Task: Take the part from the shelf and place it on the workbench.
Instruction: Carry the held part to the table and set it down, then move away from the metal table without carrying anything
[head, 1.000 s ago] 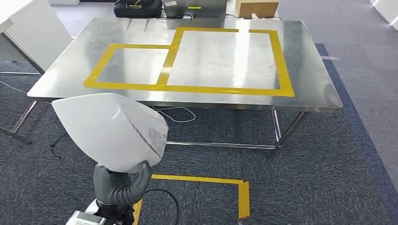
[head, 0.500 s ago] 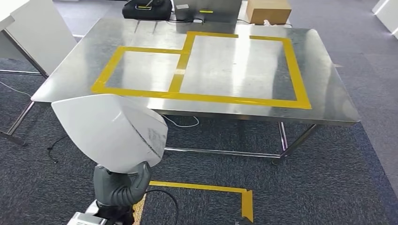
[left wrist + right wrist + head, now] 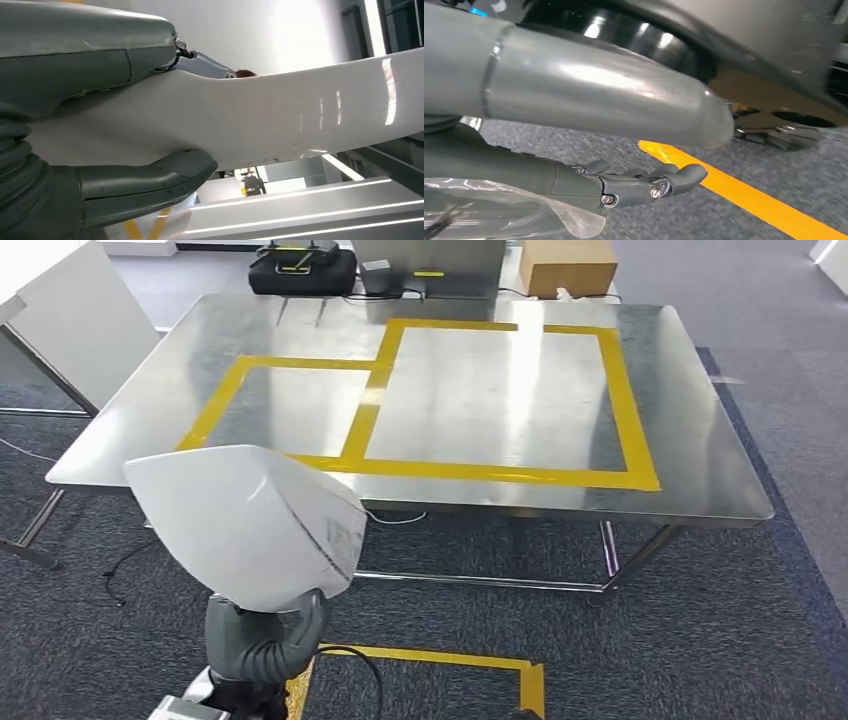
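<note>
My left hand (image 3: 262,638) holds a large white curved shell part (image 3: 250,525) from below, low at the left of the head view, in front of the workbench. In the left wrist view the thumb (image 3: 140,185) and the hand (image 3: 65,65) clamp the white part (image 3: 280,120). The steel workbench (image 3: 690,420) stands ahead, marked with a small yellow tape rectangle (image 3: 215,410) and a larger one (image 3: 630,410), both bare inside. My right hand (image 3: 624,187) hangs over the carpet, fingers loosely apart, holding nothing.
A black case (image 3: 300,270), a grey device (image 3: 430,255) and a cardboard box (image 3: 565,262) sit beyond the bench's far edge. A white slanted panel (image 3: 70,320) stands at the left. Yellow floor tape (image 3: 440,658) and a cable (image 3: 365,670) lie before the bench's crossbar (image 3: 480,580).
The whole view has shifted as the camera moved; the workbench now sits lower and larger in the picture. The white part stays in my left hand.
</note>
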You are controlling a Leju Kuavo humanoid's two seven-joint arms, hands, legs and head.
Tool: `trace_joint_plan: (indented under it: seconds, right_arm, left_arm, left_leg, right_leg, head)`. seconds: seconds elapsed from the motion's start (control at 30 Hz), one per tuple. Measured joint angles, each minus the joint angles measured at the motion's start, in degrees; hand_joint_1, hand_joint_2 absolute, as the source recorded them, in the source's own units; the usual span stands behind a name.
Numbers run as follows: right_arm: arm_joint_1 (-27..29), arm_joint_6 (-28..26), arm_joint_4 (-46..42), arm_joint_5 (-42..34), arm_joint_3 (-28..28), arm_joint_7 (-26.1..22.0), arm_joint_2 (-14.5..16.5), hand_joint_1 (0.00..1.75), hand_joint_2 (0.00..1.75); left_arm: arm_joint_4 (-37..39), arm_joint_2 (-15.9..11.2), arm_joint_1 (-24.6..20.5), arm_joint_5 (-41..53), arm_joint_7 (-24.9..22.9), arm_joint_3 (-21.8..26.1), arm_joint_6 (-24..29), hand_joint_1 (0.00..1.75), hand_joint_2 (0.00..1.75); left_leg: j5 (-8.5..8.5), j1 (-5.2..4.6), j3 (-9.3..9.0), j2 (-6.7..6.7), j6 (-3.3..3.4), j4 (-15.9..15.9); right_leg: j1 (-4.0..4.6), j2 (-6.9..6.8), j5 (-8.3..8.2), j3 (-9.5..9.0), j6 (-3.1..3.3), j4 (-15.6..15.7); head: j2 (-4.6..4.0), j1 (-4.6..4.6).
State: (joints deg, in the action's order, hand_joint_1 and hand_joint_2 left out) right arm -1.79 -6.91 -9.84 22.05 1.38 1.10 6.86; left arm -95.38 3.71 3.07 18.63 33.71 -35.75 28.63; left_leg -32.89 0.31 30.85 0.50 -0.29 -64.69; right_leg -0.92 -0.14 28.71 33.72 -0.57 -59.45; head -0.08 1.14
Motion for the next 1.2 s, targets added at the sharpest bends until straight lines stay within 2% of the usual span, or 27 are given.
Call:
trace_joint_plan:
  seconds: [0.07, 0.1, 0.13, 0.17, 0.2, 0.23, 0.27, 0.3, 0.33, 0.37, 0.43, 0.47, 0.5, 0.6, 0.63, 0.67, 0.7, 0.77, 0.83, 0.9, 0.97, 1.0, 1.03, 1.1, 1.13, 1.17, 1.2]
  right_arm:
    - [-0.1, 0.1, 0.0, -0.1, 0.0, 0.0, 0.0, 0.0, 0.0]
    - [-0.1, 0.1, 0.0, -0.2, 0.0, 0.0, 0.0, 0.0, 0.0]
    - [0.0, 0.1, 0.0, -0.3, 0.0, 0.1, 0.0, 0.0, 0.0]
    - [0.0, 0.1, 0.0, -0.4, 0.0, 0.1, 0.0, 0.0, 0.0]
    - [0.1, 0.1, 0.0, -0.5, 0.0, 0.1, 0.0, 0.0, 0.0]
    - [0.1, 0.1, 0.0, -0.5, 0.0, 0.1, 0.0, 0.0, 0.0]
    - [0.0, 0.1, 0.0, -0.5, 0.0, 0.1, 0.0, 0.0, 0.0]
    - [0.0, 0.1, 0.0, -0.5, 0.0, 0.2, 0.0, 0.0, 0.0]
    - [-0.1, 0.1, 0.0, -0.5, 0.0, 0.2, 0.0, 0.0, 0.0]
    - [-0.1, 0.1, 0.0, -0.5, 0.0, 0.3, 0.0, 0.0, 0.0]
    - [-0.1, 0.1, 0.0, -0.5, 0.0, 0.4, 0.0, 0.0, 0.0]
    - [-0.1, 0.1, 0.0, -0.5, 0.0, 0.4, 0.0, 0.0, 0.0]
    - [-0.2, 0.2, 0.0, -0.5, 0.0, 0.4, 0.0, 0.0, 0.0]
    - [-0.3, 0.3, 0.0, -0.5, 0.0, 0.4, 0.0, 0.0, 0.0]
    - [-0.2, 0.4, 0.0, -0.5, 0.0, 0.4, 0.0, 0.0, 0.0]
    - [0.0, 0.4, 0.0, -0.4, 0.0, 0.4, 0.0, 0.0, 0.0]
    - [0.1, 0.4, 0.0, -0.4, 0.0, 0.4, 0.0, 0.0, 0.0]
    - [0.1, 0.5, 0.1, -0.3, 0.0, 0.5, 0.0, 0.0, 0.0]
    - [0.1, 0.8, 0.1, -0.2, 0.0, 0.7, 0.0, 0.0, 0.0]
    - [0.0, 0.9, 0.1, 0.0, 0.0, 1.1, 0.0, 0.0, 0.0]
    - [-0.1, 1.0, 0.1, 0.4, 0.0, 1.4, 0.2, 0.0, 0.0]
    - [-0.2, 1.1, 0.1, 0.7, 0.0, 1.5, 0.3, 0.0, 0.0]
    - [-0.3, 1.3, 0.1, 1.0, 0.0, 1.5, 0.4, 0.0, 0.0]
    - [-0.7, 2.0, 0.1, 1.8, 0.0, 1.8, 0.6, 0.0, 0.0]
    - [-0.9, 2.5, 0.1, 2.2, 0.1, 2.0, 0.6, 0.0, 0.0]
    - [-1.0, 2.9, 0.1, 2.7, 0.1, 2.3, 0.7, 0.0, 0.0]
    - [-1.1, 3.4, 0.1, 3.1, 0.2, 2.6, 0.7, 0.0, 0.0]
  left_arm:
    - [0.0, -0.1, -0.1, 0.0, 0.0, -0.2, -0.1, 1.75, 1.75]
    - [0.0, -0.2, -0.2, 0.0, -0.1, -0.3, -0.2, 1.75, 1.75]
    - [0.0, -0.3, -0.2, 0.0, -0.1, -0.4, -0.2, 1.75, 1.75]
    - [0.0, -0.3, -0.1, 0.0, -0.1, -0.5, -0.2, 1.75, 1.75]
    - [0.0, -0.4, -0.1, 0.0, -0.1, -0.5, -0.3, 1.75, 1.75]
    - [0.0, -0.4, -0.1, 0.0, -0.1, -0.5, -0.3, 1.75, 1.75]
    - [0.0, -0.5, -0.1, 0.0, -0.1, -0.6, -0.3, 1.75, 1.75]
    - [0.0, -0.5, -0.1, 0.0, -0.1, -0.6, -0.3, 1.75, 1.75]
    - [0.1, -0.5, -0.1, 0.0, -0.1, -0.6, -0.3, 1.75, 1.75]
    - [0.1, -0.5, -0.1, 0.0, -0.1, -0.7, -0.3, 1.75, 1.75]
    - [0.1, -0.5, -0.1, 0.0, -0.1, -0.8, -0.3, 1.75, 1.75]
    - [0.1, -0.5, -0.2, 0.0, -0.1, -0.8, -0.2, 1.75, 1.75]
    - [0.1, -0.5, -0.2, 0.0, -0.1, -0.9, -0.3, 1.75, 1.75]
    - [0.1, -0.5, -0.3, 0.0, -0.1, -1.0, -0.3, 1.75, 1.75]
    - [0.1, -0.5, -0.3, 0.0, -0.1, -1.0, -0.3, 1.75, 1.75]
    - [0.1, -0.5, -0.3, 0.0, -0.1, -1.0, -0.3, 1.75, 1.75]
    - [0.1, -0.5, -0.3, 0.0, -0.1, -1.0, -0.4, 1.75, 1.75]
    - [0.1, -0.5, -0.3, 0.3, -0.2, -1.1, -0.4, 1.75, 1.75]
    - [0.1, -0.5, -0.6, 1.3, -0.3, -1.2, -0.4, 1.75, 1.75]
    - [0.1, -0.5, -1.3, 3.4, -0.7, -1.7, -0.4, 1.75, 1.75]
    - [0.1, -0.4, -2.7, 6.4, -1.2, -2.6, -1.0, 1.75, 1.75]
    - [0.1, -0.3, -3.7, 8.2, -1.4, -3.2, -1.5, 1.75, 1.75]
    - [0.1, -0.2, -4.8, 10.1, -1.7, -3.9, -2.1, 1.75, 1.75]
    - [0.4, 0.1, -7.2, 14.2, -2.5, -5.1, -2.9, 1.75, 1.75]
    - [0.6, 0.3, -8.7, 16.5, -3.0, -5.5, -3.1, 1.75, 1.75]
    - [1.0, 0.4, -10.4, 18.7, -3.5, -5.9, -3.3, 1.75, 1.75]
    - [1.5, 0.6, -12.4, 20.4, -3.8, -6.4, -3.6, 1.75, 1.75]
  left_leg:
    - [-2.27, 0.1, 4.11, -0.09, -0.45, -6.5]
    - [-3.62, 0.12, 6.13, -0.1, -0.59, -9.0]
    - [-4.33, 0.12, 7.55, -0.1, -0.64, -10.3]
    - [-3.8, 0.11, 8.18, -0.1, -0.58, -9.7]
    - [-1.89, 0.09, 7.97, -0.1, -0.4, -7.3]
    - [1.02, 0.04, 7.31, -0.11, -0.12, -3.9]
    - [3.03, -0.12, 6.67, -0.16, 0.18, -1.0]
    - [4.24, -0.3, 6.11, -0.18, 0.52, 1.4]
    - [4.92, -0.47, 5.82, -0.22, 0.87, 2.6]
    - [4.6, -0.6, 5.67, -0.23, 1.21, 2.9]
    - [5.22, -0.45, 4.63, -0.18, 1.97, 3.8]
    - [5.15, -0.32, 3.99, -0.15, 2.28, 4.3]
    - [5.05, -0.19, 3.39, -0.15, 2.54, 4.7]
    - [4.21, -0.17, 2.52, -0.15, 2.91, 5.0]
    - [3.78, -0.22, 2.14, -0.07, 2.95, 5.0]
    - [3.32, -0.27, 1.62, 0.03, 2.96, 5.0]
    - [2.81, -0.31, 0.95, 0.13, 2.93, 5.0]
    - [1.73, -0.35, -0.49, 0.18, 2.71, 5.1]
    - [0.93, -0.36, -1.21, 0.13, 2.22, 5.2]
    - [0.64, -0.41, -1.59, 0.16, 1.64, 5.2]
    - [0.42, -0.44, -1.52, 0.12, 1.08, 3.9]
    - [-0.02, -0.43, -0.64, 0.07, 0.79, 2.1]
    - [-0.9, -0.35, 0.96, 0.01, 0.48, -0.9]
    - [-3.45, -0.11, 5.23, -0.05, 0.0, -7.6]
    - [-4.08, 0.01, 7.03, -0.06, -0.15, -9.8]
    - [-3.59, 0.11, 8.1, -0.07, -0.22, -10.3]
    - [-1.71, 0.17, 8.27, -0.08, -0.22, -8.8]
  right_leg:
    - [-0.03, 0.02, 0.67, -0.82, 0.36, 0.2]
    - [-0.03, 0.04, 1.08, -1.26, 0.41, 0.2]
    - [-0.03, 0.08, 1.55, -1.79, 0.41, 0.2]
    - [-0.03, 0.15, 2.07, -2.45, 0.37, 0.2]
    - [-0.03, 0.23, 2.62, -3.2, 0.29, 0.2]
    - [-0.03, 0.29, 3.19, -3.72, 0.18, 0.3]
    - [0.01, 0.37, 3.73, -4.41, -0.01, 0.3]
    - [0.05, 0.38, 4.2, -4.85, -0.29, 0.3]
    - [0.1, 0.37, 4.53, -5.09, -0.6, 0.4]
    - [0.17, 0.38, 4.57, -5.61, -1.01, 0.4]
    - [0.21, 0.29, 4.52, -5.92, -1.68, 0.1]
    - [0.22, 0.26, 4.6, -5.61, -1.93, -1.0]
    - [0.21, 0.22, 5.06, -4.46, -2.09, -2.9]
    - [0.2, 0.19, 7.96, 2.15, -2.5, -11.8]
    - [0.21, 0.19, 8.35, 3.98, -2.6, -13.3]
    - [0.22, 0.19, 7.71, 4.96, -2.63, -13.1]
    - [0.24, 0.2, 5.91, 5.04, -2.56, -11.2]
    - [0.37, 0.17, 1.11, 3.82, -2.13, -4.9]
    - [0.72, 0.06, -0.78, 2.82, -1.43, -1.1]
    - [0.91, -0.04, -0.46, 2.2, -0.67, -0.5]
    - [0.63, -0.07, -0.59, 1.15, -0.15, 0.0]
    - [0.45, -0.08, -0.51, 0.59, 0.03, 0.3]
    - [0.32, -0.09, -0.35, 0.1, 0.23, 0.5]
    - [0.26, -0.06, 0.15, -0.56, 0.56, 0.6]
    - [0.25, -0.04, 0.46, -0.92, 0.62, 0.6]
    - [0.25, -0.01, 0.77, -1.35, 0.61, 0.6]
    - [0.24, 0.01, 1.12, -1.88, 0.56, 0.6]
  head:
    - [-0.01, -0.28]
    - [-0.01, -0.25]
    - [-0.01, -0.28]
    - [-0.01, -0.28]
    - [-0.01, -0.27]
    - [-0.01, -0.29]
    - [-0.01, -0.24]
    - [-0.01, -0.26]
    - [-0.01, -0.28]
    - [-0.01, -0.28]
    - [-0.01, -0.24]
    - [-0.01, -0.06]
    - [-0.01, 0.14]
    - [-0.01, 0.63]
    - [-0.01, 0.7]
    - [-0.01, 0.79]
    - [-0.01, 0.81]
    - [-0.01, 0.81]
    - [-0.01, 0.66]
    - [-0.01, 0.55]
    - [-0.01, 0.49]
    - [-0.01, 0.42]
    - [-0.01, 0.34]
    - [-0.01, 0.26]
    - [-0.01, 0.25]
    - [-0.01, 0.26]
    - [-0.01, 0.26]
